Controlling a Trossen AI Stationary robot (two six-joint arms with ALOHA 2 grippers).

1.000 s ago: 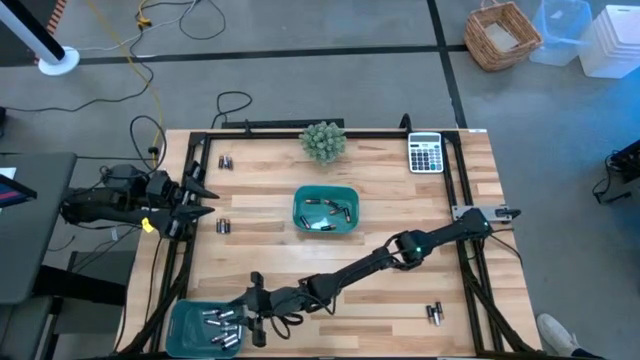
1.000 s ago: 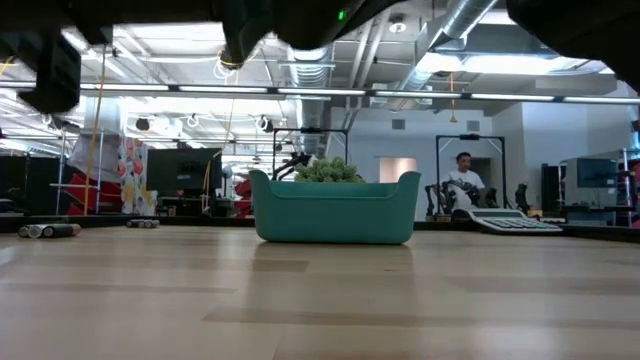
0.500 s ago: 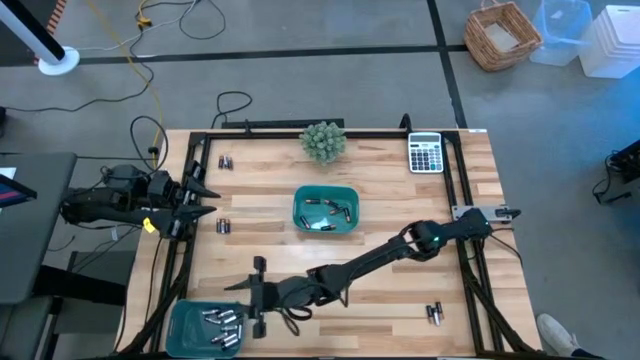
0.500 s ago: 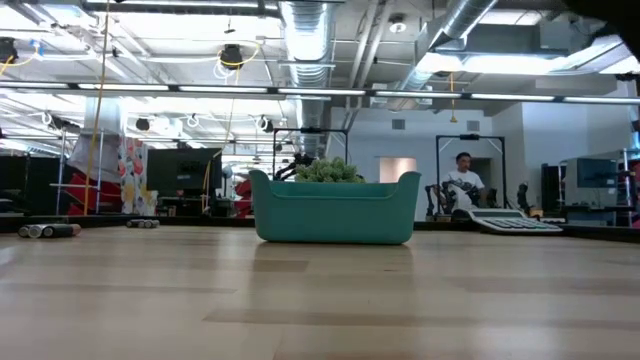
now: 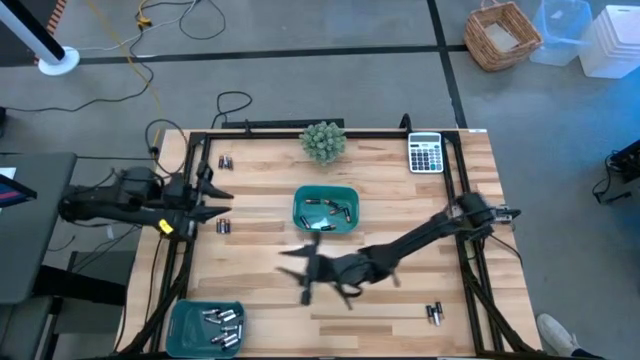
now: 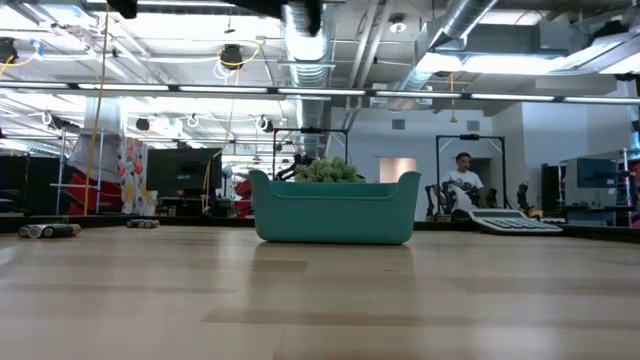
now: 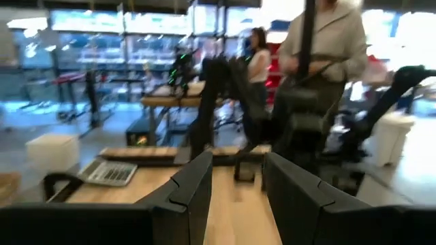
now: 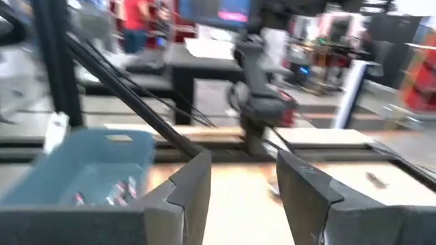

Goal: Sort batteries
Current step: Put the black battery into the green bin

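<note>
Batteries lie in two teal trays: one tray (image 5: 325, 210) at the table's middle, one (image 5: 205, 325) at the near left corner, which also shows in the right wrist view (image 8: 82, 170). Loose batteries rest on the wood at the far left (image 5: 226, 160), mid left (image 5: 223, 226) and near right (image 5: 435, 313). My right gripper (image 5: 293, 271) (image 8: 242, 184) hangs open and empty above the table, between the two trays, pointing at the left edge. My left gripper (image 5: 222, 195) (image 7: 238, 184) waits open and empty at the left edge.
A grey calculator (image 5: 426, 153) and a small green plant (image 5: 323, 140) stand at the far edge. A black frame (image 5: 465, 180) runs round the table. People show in the room beyond. Bare wood lies between the trays and along the near edge.
My right gripper has pulled away from the near-left tray, rising and travelling toward the table's middle, with its wrist rolling on the way. The batteries in that tray lie where they were.
</note>
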